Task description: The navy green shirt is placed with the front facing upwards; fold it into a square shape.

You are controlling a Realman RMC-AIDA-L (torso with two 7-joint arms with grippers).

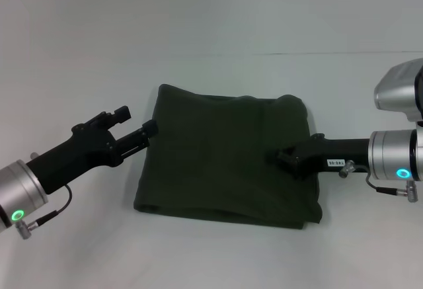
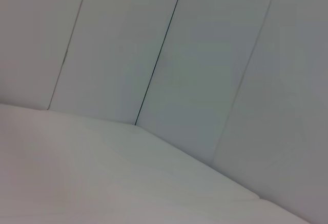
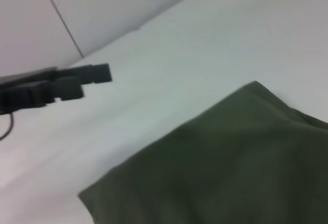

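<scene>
While the folded shirt (image 1: 228, 157) lies flat, both tools flank it.

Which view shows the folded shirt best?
The head view: the whole shirt lies folded into a rough square between both grippers. The right wrist view catches only two corners and part of its surface; the left wrist view shows none of it.
</scene>
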